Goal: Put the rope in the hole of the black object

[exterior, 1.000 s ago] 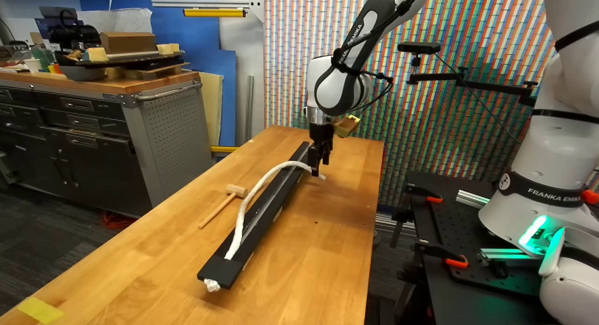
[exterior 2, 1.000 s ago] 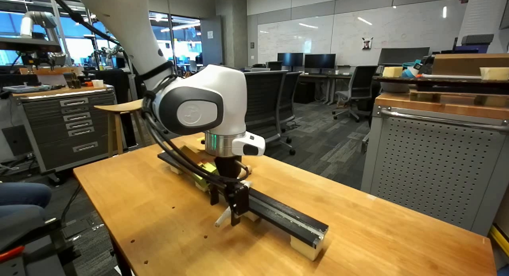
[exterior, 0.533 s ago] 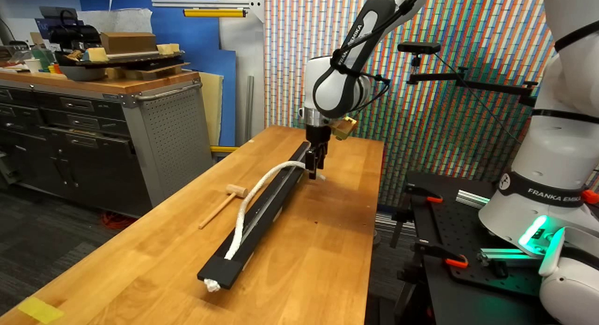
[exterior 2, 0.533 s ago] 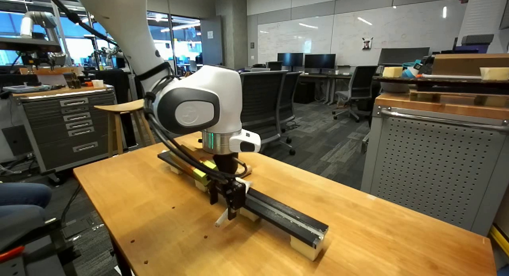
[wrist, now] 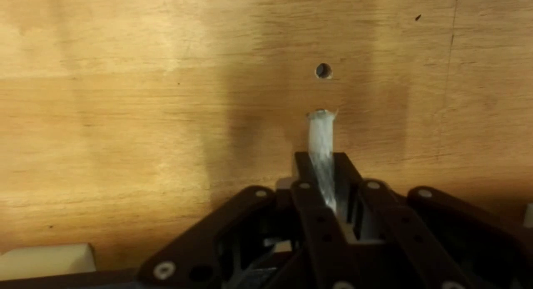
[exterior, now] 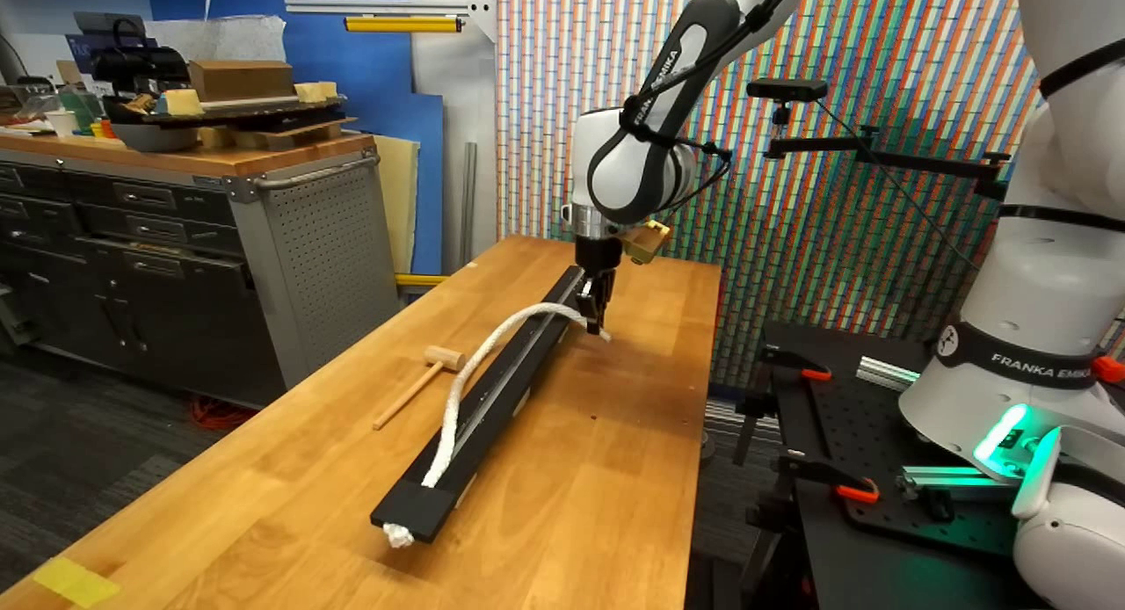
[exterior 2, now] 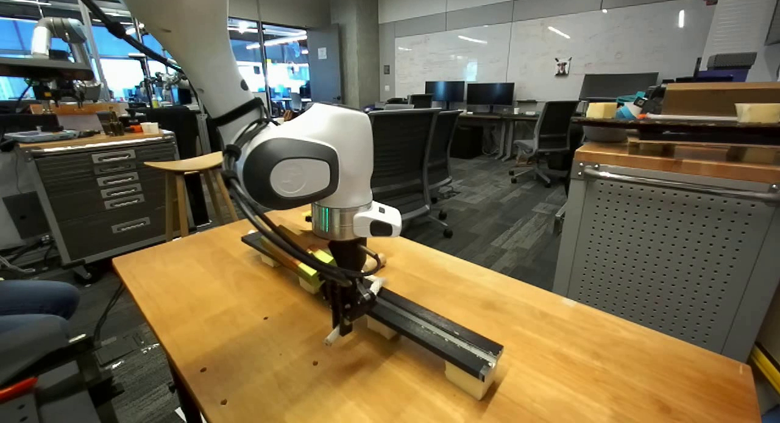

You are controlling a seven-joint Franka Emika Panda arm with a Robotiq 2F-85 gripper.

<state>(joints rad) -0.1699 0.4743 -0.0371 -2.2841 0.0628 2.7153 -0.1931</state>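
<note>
Where the rope (exterior: 479,356) is met by the capped end of the black bar (exterior: 504,401), a white tuft (exterior: 398,535) is seen protruding, and that end is presumably anchored there. The slack is bowed out of the groove (exterior 2: 454,335), not yet laid in. The free end is clamped in the tool (wrist: 322,168), its tip left projecting, perhaps so that the length can be steered over the groove. The bar is carried above the worktop (exterior: 606,469) on pale blocks (exterior 2: 469,379); a wooden mallet (exterior: 446,358) is laid beside it, possibly for tapping-in. The arm (exterior: 672,74) is reached down at a slant, the tool being pointed straight down just beside the bar.
</note>
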